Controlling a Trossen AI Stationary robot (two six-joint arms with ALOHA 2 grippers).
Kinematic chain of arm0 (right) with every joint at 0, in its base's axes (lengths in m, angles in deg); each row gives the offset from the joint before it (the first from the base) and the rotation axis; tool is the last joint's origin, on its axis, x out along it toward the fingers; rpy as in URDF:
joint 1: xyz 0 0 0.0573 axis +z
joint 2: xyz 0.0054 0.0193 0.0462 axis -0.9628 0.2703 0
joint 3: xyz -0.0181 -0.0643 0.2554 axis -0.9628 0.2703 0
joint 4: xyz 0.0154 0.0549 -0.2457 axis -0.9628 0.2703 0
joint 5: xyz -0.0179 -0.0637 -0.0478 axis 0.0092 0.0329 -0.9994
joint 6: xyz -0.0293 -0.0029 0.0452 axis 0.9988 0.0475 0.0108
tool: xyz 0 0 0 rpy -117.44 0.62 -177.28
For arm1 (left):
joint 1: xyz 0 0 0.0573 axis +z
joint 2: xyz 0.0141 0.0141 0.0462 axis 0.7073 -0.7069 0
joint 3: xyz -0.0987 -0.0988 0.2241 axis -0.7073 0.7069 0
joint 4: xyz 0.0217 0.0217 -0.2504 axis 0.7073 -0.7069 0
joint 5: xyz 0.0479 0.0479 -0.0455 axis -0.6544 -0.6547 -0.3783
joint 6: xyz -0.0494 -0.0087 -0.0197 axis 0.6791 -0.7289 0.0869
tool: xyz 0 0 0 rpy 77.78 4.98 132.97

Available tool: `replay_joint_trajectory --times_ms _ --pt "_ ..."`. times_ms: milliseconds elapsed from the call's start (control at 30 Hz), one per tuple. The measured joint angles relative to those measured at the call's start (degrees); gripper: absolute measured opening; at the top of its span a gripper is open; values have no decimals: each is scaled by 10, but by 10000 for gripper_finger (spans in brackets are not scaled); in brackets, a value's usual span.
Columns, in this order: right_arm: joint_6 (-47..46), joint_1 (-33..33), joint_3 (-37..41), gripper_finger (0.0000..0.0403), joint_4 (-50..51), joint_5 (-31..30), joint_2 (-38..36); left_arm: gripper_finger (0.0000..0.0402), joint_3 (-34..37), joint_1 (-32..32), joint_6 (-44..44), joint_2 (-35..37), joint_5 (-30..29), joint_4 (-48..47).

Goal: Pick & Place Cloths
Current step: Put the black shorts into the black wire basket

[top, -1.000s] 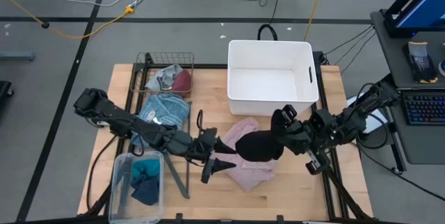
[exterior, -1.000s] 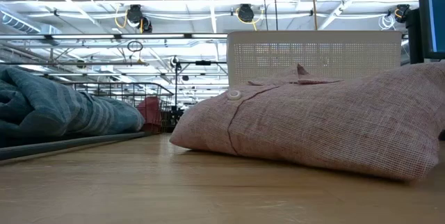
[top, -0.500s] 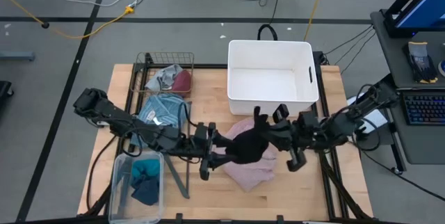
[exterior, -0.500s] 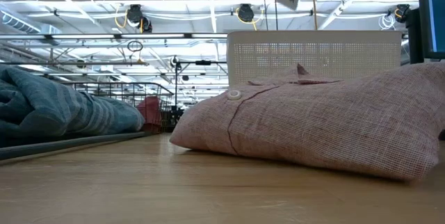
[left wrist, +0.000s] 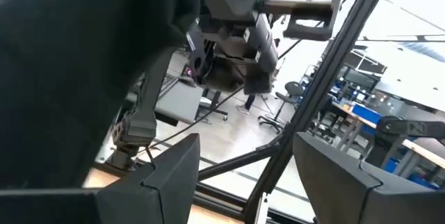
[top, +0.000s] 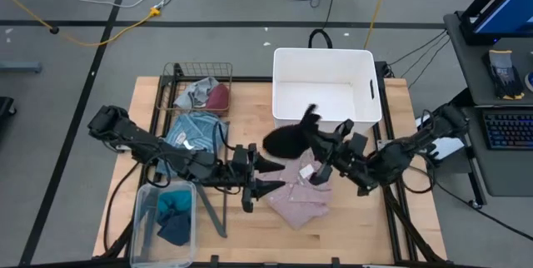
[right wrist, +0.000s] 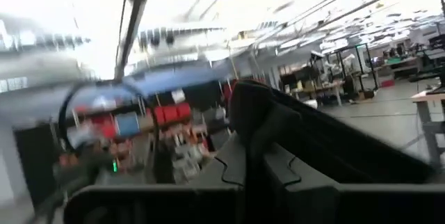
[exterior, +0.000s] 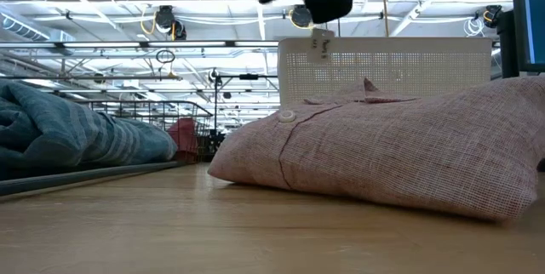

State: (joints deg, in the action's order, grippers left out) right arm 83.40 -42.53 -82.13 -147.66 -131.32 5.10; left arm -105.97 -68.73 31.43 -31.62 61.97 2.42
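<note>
High view: right gripper, clamped shut on the black cloth, holds it in the air just beside the white tub, above the pink shirt; left gripper, fingers spread and empty, sits beside that shirt

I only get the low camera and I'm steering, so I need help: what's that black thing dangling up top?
Observer: It's a black cloth, pinched in the right gripper above the white tub's near rim.
Operator: Is anything in the tub?
Observer: No, it's empty inside.
Operator: Where's the other gripper?
Observer: The left gripper is open beside the pink shirt, holding nothing.
</note>
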Motion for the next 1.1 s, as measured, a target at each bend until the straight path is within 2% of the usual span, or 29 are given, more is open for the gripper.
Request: replay_joint_trajectory --times_ms 133,233,333,467,667,967,1100 --pt "-42 -18 0 0 -76 38 37 237 0 1 -10 0 -22 0" --pt "-122 -38 -4 0 -84 60 70 237 0 1 -38 0 -56 1" --pt "-157 -49 -19 0 -82 65 97 237 0 1 -52 0 -91 0" --pt "-155 -56 -59 0 -73 118 119 237 0 1 -48 0 -115 -6" --pt "-128 -50 -106 0 7 120 123 237 0 -8 -50 0 -185 -16" --pt "-138 -35 -112 0 39 120 123 237 0 -24 -89 0 -260 -12" --pt "-147 -30 -112 0 54 121 123 237 0 -36 -130 0 -264 18"
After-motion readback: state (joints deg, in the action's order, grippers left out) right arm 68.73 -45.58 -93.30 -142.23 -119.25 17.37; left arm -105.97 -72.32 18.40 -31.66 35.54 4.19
